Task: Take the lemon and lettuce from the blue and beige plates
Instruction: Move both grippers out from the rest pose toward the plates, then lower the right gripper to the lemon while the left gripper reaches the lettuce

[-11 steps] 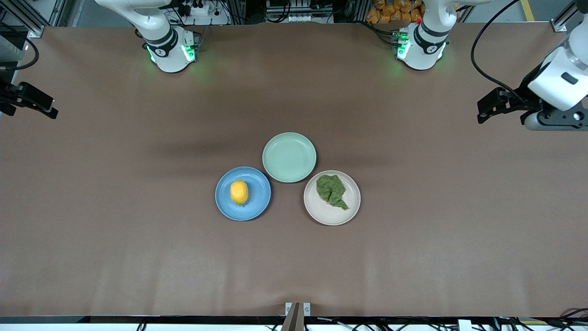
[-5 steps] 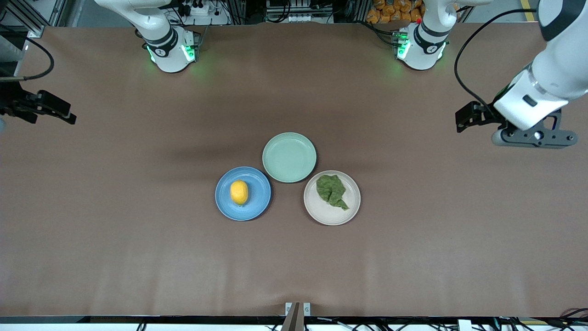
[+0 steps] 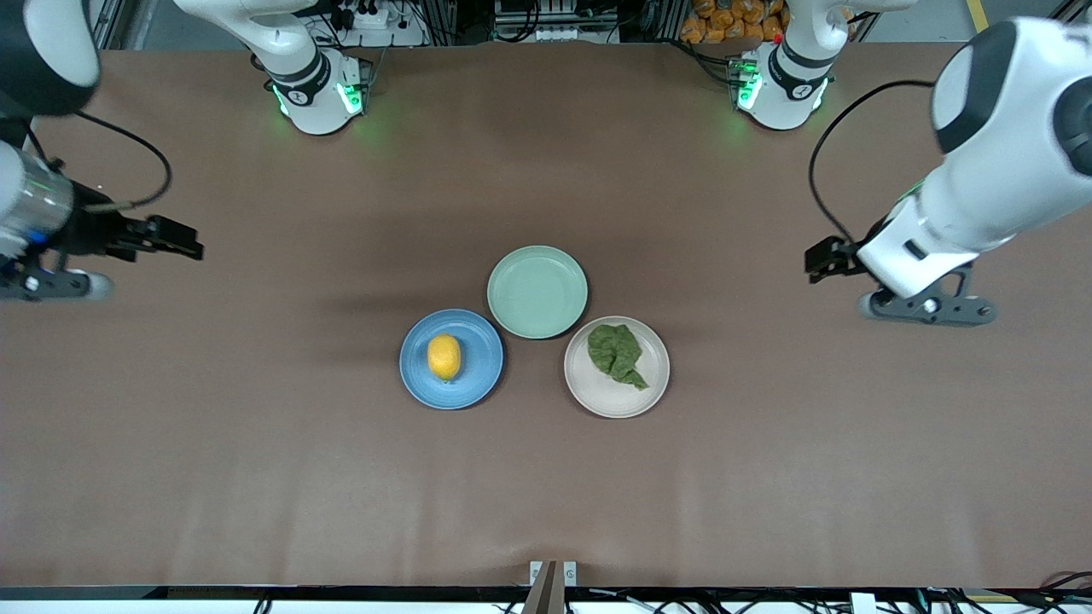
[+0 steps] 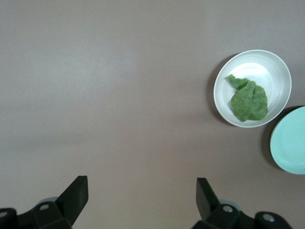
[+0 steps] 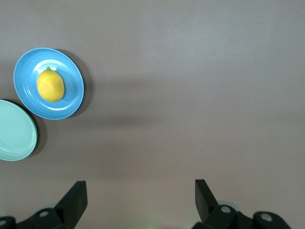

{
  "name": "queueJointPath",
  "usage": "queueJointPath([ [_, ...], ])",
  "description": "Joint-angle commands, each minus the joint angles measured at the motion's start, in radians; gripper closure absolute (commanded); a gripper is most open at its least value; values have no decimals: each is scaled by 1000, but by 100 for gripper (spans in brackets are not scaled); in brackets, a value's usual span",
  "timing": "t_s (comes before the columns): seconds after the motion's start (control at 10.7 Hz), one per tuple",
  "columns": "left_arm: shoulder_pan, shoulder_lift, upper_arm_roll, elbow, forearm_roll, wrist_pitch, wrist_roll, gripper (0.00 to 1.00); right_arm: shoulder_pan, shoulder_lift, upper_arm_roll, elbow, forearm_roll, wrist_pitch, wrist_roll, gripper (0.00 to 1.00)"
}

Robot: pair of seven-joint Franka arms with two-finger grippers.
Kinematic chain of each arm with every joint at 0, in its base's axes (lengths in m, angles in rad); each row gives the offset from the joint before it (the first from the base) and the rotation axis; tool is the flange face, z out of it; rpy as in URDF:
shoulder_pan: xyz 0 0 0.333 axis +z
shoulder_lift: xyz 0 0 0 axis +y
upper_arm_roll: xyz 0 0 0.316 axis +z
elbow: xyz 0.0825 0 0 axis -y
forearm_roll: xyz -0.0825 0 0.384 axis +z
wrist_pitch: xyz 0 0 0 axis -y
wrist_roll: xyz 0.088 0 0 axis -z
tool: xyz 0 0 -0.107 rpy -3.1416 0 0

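Nothing was picked yet: the lemon [image 3: 444, 356] lay on the blue plate [image 3: 482, 379] and the lettuce [image 3: 617, 353] on the beige plate [image 3: 614, 401], each well apart from its arm's spread, empty jaws. The right gripper [image 3: 183, 245] and left gripper [image 3: 817, 261] hung over bare table [image 3: 256, 477] at their own ends. Their fingertips were well away from the food in the wrist views, so alignment was probably still rough.

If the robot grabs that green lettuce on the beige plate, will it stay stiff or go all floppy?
Probably floppy: the lettuce lies crumpled and folded on the beige plate, so its edges would likely droop from a pinch. It looks thin, so it is likely light and should lift easily. Unlike the rounded lemon, it probably won't roll.
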Motion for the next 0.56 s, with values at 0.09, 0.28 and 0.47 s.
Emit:
queueJointPath([
  [0.09, -83, 77, 4, 13, -12, 64, -148, 0, 25, 57, -4, 25, 30, -8, 0, 0],
  [0.28, -107, 126, 4, 14, -12, 124, -223, 0, 39, 81, -4, 25, 54, -5, -2, 0],
  [0.47, -147, 170, 4, 14, -5, 195, -293, 0, 62, 103, -4, 24, 92, 49, 0, 0],
])
